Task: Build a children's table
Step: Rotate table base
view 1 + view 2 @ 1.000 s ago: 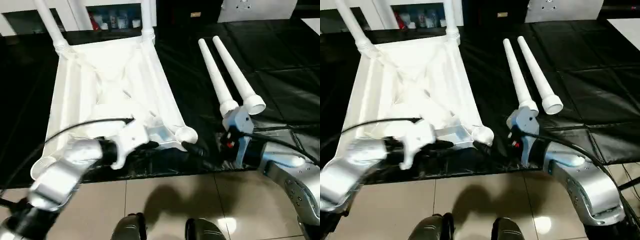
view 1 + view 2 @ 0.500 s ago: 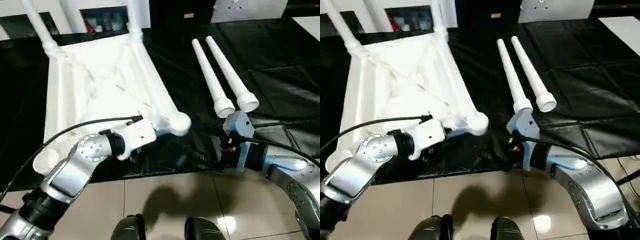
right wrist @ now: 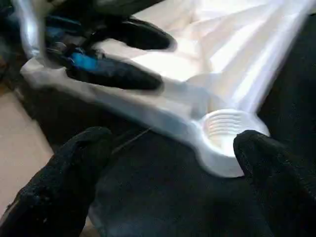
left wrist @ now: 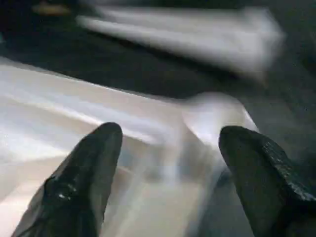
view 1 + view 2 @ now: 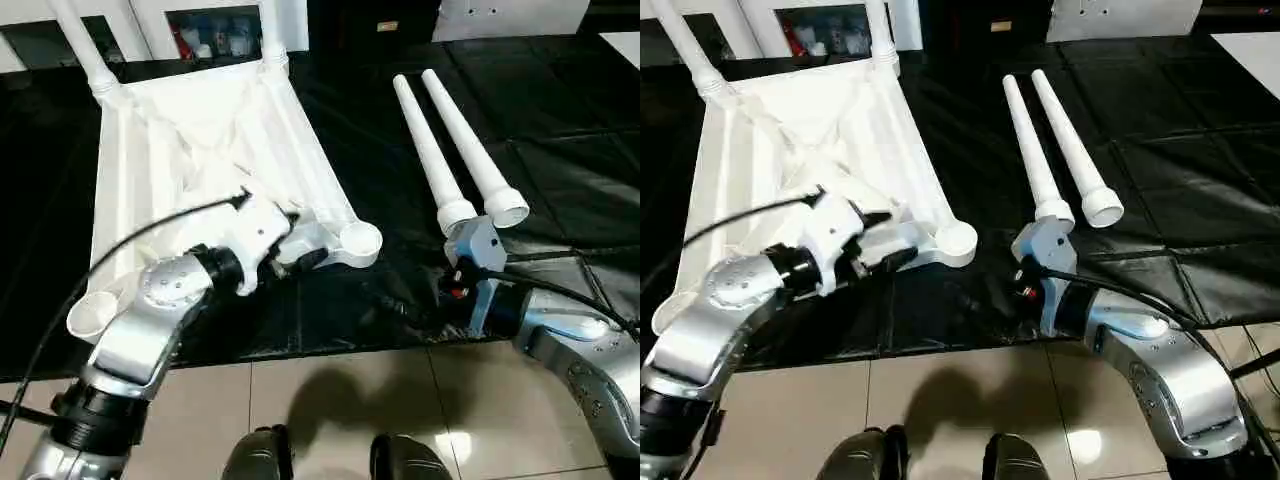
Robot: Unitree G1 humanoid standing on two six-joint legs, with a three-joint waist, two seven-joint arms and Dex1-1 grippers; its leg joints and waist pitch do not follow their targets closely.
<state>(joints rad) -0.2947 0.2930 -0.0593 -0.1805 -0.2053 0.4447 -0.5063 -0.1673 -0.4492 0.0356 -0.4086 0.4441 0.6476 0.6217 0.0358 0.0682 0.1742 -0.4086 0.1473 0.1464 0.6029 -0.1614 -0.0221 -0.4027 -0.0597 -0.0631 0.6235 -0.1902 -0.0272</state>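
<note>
A black mat (image 5: 560, 160) covers a raised work table and carries everything; beyond its near edge, lower down, are beige floor tiles (image 5: 330, 410). Largest on the mat is the children's table top (image 5: 200, 130), lying upside down with its ribbed underside showing, along the mat's left side and running from the far edge toward the near edge. Two white legs (image 5: 85, 50) already stand in the round sockets at its far corners. At its near corners, the right socket (image 5: 360, 240) and the left socket (image 5: 92, 315) gape open with nothing in them; the right wrist view shows threads inside the right one (image 3: 224, 129).

To the right of the top, well apart from it, two loose tapered legs (image 5: 455, 150) lie side by side on the mat, touching or nearly so, wide ends toward the near edge.

The left pincer (image 5: 298, 255) hovers over the top's near edge just beside the right socket, its black fingers (image 4: 84, 182) spread apart and holding nothing. The right pincer (image 5: 395, 305) lies low over the mat near its near edge, between that socket and the wide ends of the loose legs, fingers (image 3: 69, 182) wide apart, also holding nothing.
</note>
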